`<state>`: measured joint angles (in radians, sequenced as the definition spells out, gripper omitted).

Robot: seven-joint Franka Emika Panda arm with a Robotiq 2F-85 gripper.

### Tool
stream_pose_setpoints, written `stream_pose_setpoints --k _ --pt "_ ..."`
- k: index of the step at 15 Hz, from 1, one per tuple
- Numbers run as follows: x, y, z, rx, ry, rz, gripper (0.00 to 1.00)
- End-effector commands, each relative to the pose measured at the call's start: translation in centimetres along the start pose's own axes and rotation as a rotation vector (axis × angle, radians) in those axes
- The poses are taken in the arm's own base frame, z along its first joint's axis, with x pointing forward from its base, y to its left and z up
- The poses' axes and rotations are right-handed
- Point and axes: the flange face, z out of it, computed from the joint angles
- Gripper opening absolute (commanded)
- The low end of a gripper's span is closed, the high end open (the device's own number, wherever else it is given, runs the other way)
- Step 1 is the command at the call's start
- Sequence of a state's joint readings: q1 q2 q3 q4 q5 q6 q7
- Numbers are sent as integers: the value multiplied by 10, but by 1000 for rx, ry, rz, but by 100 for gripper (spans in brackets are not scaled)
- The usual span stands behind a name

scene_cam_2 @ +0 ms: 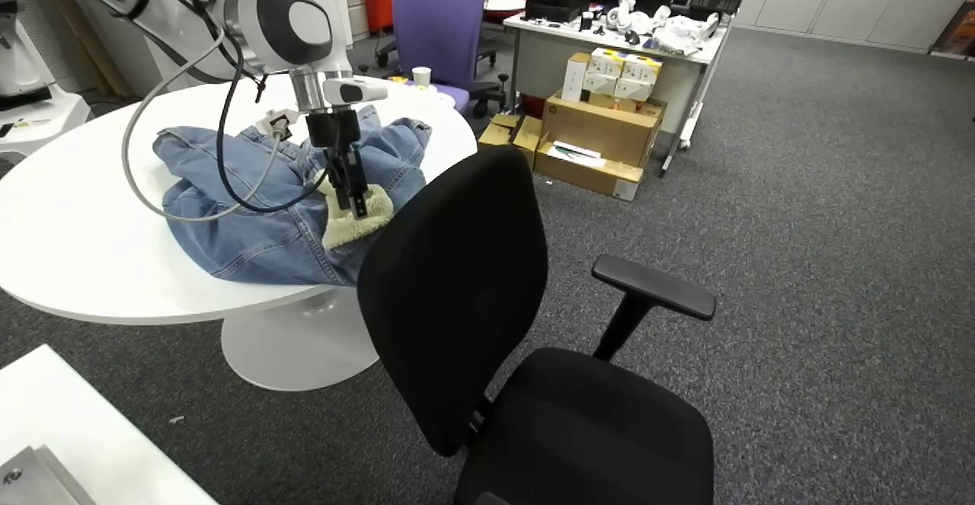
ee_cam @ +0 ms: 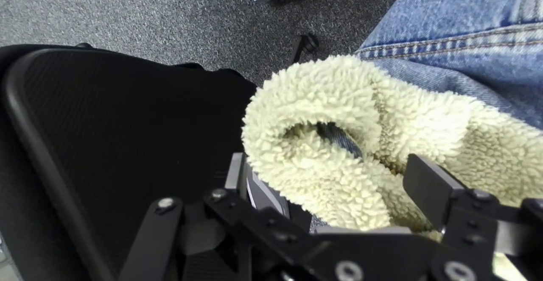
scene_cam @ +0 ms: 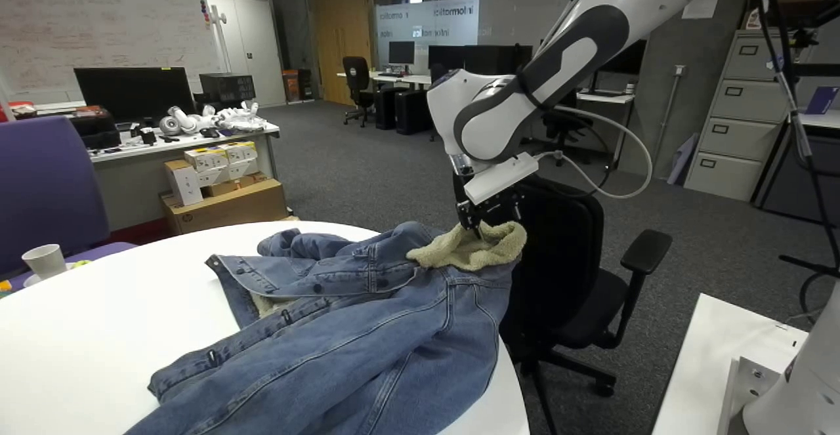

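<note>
A blue denim jacket [scene_cam: 420, 317] with a cream fleece collar [scene_cam: 453, 251] lies spread on a round white table [scene_cam: 72, 343]. My gripper [ee_cam: 326, 162] points down at the collar with its jaws wide apart. In the wrist view a folded loop of the fleece [ee_cam: 309, 171] lies between the fingers, close to the left one. The right finger [ee_cam: 432, 187] reaches into or over the fleece; whether it touches cannot be told. In an exterior view the gripper [scene_cam_2: 352, 204] is right over the fleece collar [scene_cam_2: 339, 227], by the table's edge.
A black office chair [scene_cam_2: 472, 292] stands close against the table edge beside the collar; its backrest [ee_cam: 127, 145] is near the left finger. A white cup [scene_cam: 44, 261] and purple chair [scene_cam: 46, 179] are across the table. A cable [scene_cam: 630, 186] loops off the wrist.
</note>
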<state>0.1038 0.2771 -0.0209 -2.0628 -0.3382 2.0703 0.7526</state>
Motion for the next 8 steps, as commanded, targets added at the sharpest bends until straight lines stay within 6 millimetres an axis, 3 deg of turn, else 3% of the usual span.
stream_pose_setpoints --k 1,6,7,8 --pt "0 9 15 -26 -34 6 100" --pt "4 15 27 -41 -50 16 100" --pt "4 16 27 -40 -51 17 75" --pt "5 16 27 -39 -53 14 74"
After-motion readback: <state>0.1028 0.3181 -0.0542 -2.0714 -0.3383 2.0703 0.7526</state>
